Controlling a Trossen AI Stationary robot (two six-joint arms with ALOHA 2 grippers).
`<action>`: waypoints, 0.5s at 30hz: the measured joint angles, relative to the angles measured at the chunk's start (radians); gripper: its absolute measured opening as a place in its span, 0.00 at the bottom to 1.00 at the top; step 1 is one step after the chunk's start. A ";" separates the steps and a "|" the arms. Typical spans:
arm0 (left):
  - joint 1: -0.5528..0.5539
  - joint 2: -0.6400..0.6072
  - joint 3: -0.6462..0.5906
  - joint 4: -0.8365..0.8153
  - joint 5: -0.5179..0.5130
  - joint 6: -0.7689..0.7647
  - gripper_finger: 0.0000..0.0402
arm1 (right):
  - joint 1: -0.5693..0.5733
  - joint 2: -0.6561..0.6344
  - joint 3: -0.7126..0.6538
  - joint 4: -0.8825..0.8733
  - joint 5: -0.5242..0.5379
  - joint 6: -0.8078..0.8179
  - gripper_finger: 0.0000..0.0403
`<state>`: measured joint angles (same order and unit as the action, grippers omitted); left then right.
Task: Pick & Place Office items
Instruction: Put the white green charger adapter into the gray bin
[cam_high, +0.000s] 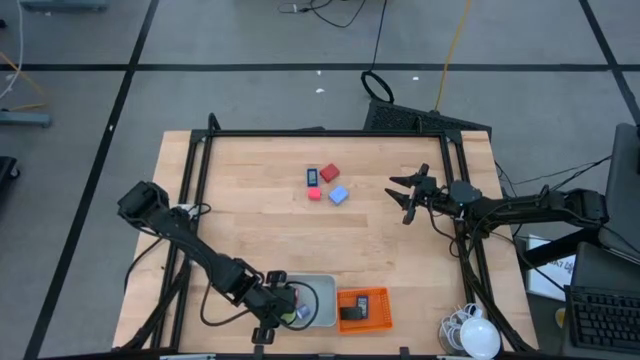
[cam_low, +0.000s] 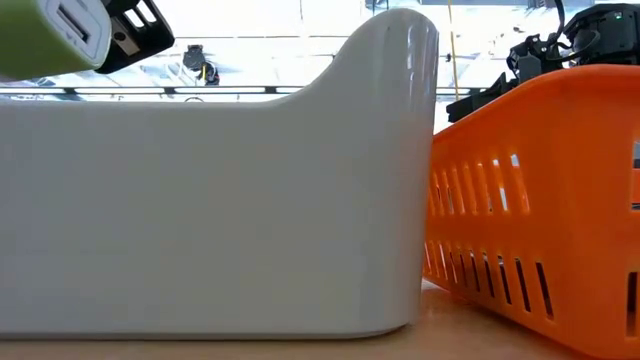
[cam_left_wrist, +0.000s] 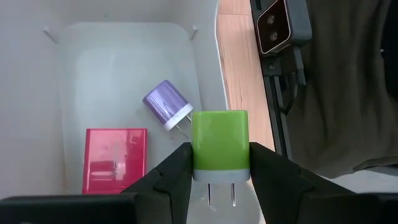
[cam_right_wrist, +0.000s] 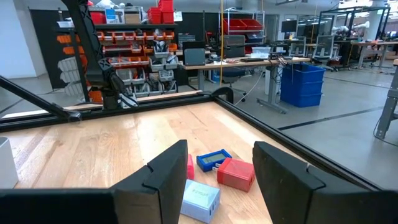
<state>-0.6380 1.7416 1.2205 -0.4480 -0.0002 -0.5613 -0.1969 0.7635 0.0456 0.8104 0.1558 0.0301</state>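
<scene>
Green and glossy, the plug sits clamped between the fingers of my left hand, its two metal prongs pointing back toward my wrist, its white base flush with my grip; I hold it above the grey tray, well clear of the floor of it; so I judge this the placing step, with release close. Below my hand in the tray lie a purple plug, round-bodied with a white face, and a flat red block, shiny and square-edged; the next move calls for letting go where the green one will not land on either, since its smooth shell may bounce or roll on hard plastic. Beside the tray stands the orange basket, slotted and stiff. My right hand waits over the far side of the wooden surface, fingers apart and holding nothing; just before it rest the remaining pieces, a red block, a pinkish-red cube, a dark blue flat one and a pale blue one, all small and boxy.
</scene>
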 joint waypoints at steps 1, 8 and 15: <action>0.000 0.000 0.000 0.000 0.000 0.000 0.37 | 0.000 0.000 0.000 0.000 0.000 0.000 0.42; 0.000 0.000 0.000 0.000 0.000 -0.018 0.40 | 0.000 0.000 0.000 0.000 0.000 0.000 0.42; 0.000 0.000 0.000 0.000 -0.005 -0.020 0.44 | 0.000 0.000 0.000 0.000 0.000 0.000 0.42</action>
<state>-0.6380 1.7416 1.2205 -0.4480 -0.0054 -0.5816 -0.1968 0.7635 0.0454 0.8106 0.1558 0.0302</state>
